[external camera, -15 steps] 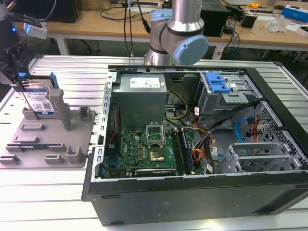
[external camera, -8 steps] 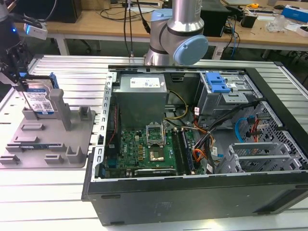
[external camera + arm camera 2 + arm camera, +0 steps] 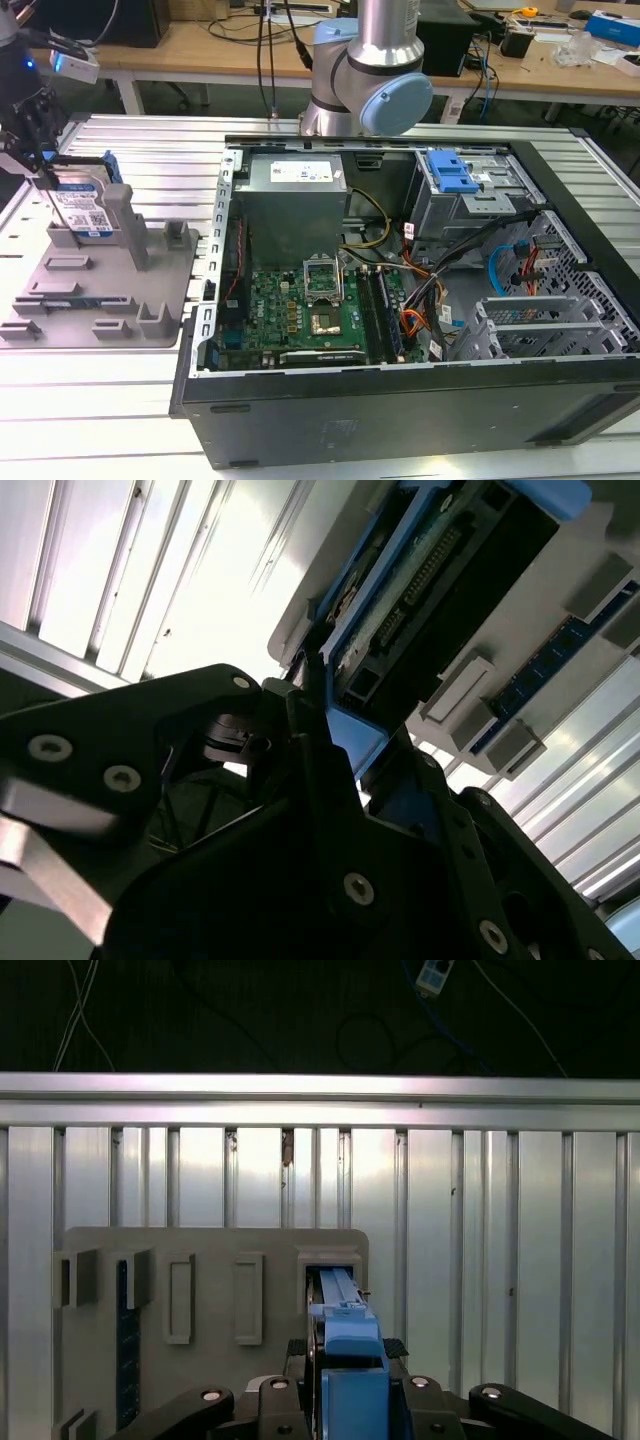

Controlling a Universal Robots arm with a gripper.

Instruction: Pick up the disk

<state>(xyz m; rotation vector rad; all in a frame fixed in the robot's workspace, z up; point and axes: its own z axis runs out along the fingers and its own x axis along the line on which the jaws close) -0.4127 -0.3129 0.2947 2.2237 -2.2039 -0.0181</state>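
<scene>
In the exterior view, the gripper (image 3: pixel 48 178) is clenching the disk (image 3: pixel 88 212), which is standing upright on the grey fixture (image 3: pixel 120 290) at nine o'clock from the computer case (image 3: pixel 400 425). In the second wrist view, the fingers (image 3: pixel 312 680) are pinching its blue rail (image 3: pixel 350 730). In the first wrist view, the disk (image 3: pixel 343 1305) is sitting edge-on in a fixture slot.

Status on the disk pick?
Pincer astride disk, at its blue rail. Disk upright, seated in grey fixture. No obstruction seen.
</scene>
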